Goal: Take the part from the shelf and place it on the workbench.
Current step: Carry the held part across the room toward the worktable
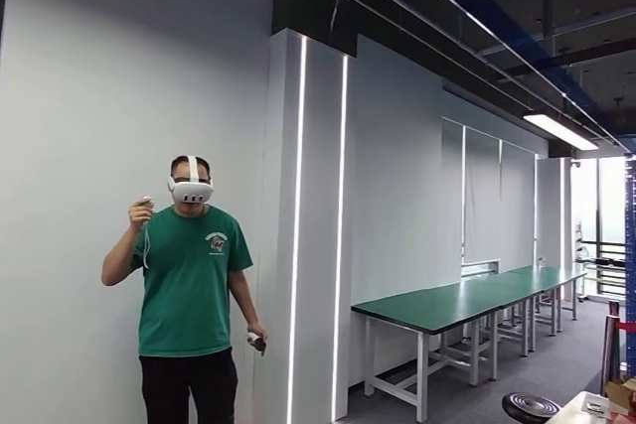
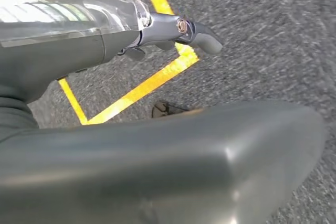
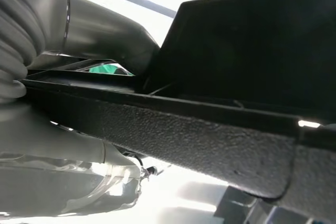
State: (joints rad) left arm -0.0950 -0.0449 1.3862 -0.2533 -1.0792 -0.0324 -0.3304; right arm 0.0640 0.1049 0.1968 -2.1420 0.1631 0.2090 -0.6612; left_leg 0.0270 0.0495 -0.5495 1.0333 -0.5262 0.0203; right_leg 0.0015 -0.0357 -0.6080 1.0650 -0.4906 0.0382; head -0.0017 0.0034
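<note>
No legible text anywhere.

Matt green workbench (image 1: 450, 305) tops; rough, grainy black part (image 3: 206, 145); speckled floor (image 2: 257, 35).

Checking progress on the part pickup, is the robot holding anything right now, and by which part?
The right hand grips a black textured part by its long edge, thumb on one side. The left hand holds nothing above the floor.

A person (image 1: 188, 295) stands at the left, close before a wall (image 1: 75, 146). To the right, a row of worktops (image 1: 450, 305) runs along that wall, receding into the room. A stool (image 1: 530, 408) sits at the lower right, just beside a box (image 1: 621, 394) in the corner.
</note>
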